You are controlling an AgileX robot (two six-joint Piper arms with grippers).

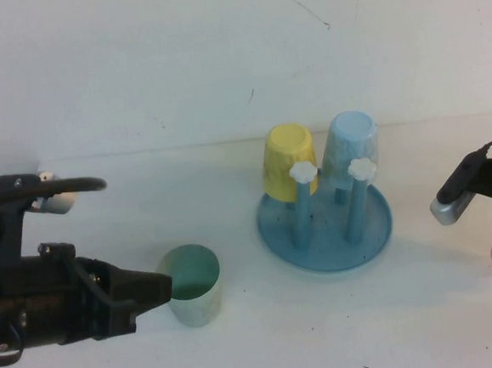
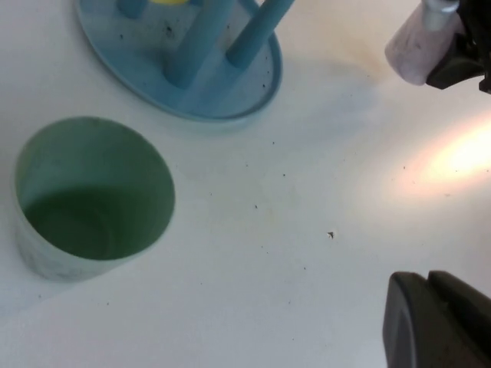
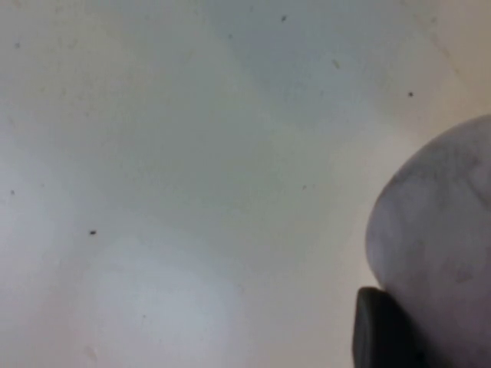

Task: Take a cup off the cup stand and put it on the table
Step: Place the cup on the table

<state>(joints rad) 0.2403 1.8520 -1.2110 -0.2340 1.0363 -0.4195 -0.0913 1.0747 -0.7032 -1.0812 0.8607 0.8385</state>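
The pale pink cup [image 1: 454, 200] is held tilted in the air at the right edge, right of the cup stand. My right gripper [image 1: 484, 180] is shut on it. The cup also shows in the left wrist view [image 2: 416, 47], and in the right wrist view [image 3: 441, 230] beside one dark finger [image 3: 380, 333]. The blue cup stand [image 1: 328, 247] sits on the white table [image 1: 326, 331]. It has two bare pegs with white flower knobs [image 1: 303, 173]. My left gripper [image 1: 159, 286] is shut and empty, raised over the table at the left, its tip [image 2: 426, 285] beside a green cup.
A yellow cup [image 1: 288, 159] and a light blue cup [image 1: 351, 148] hang upside down on the stand's back pegs. A mint green cup [image 1: 191, 284] stands upright on the table left of the stand; it also shows in the left wrist view [image 2: 92, 195].
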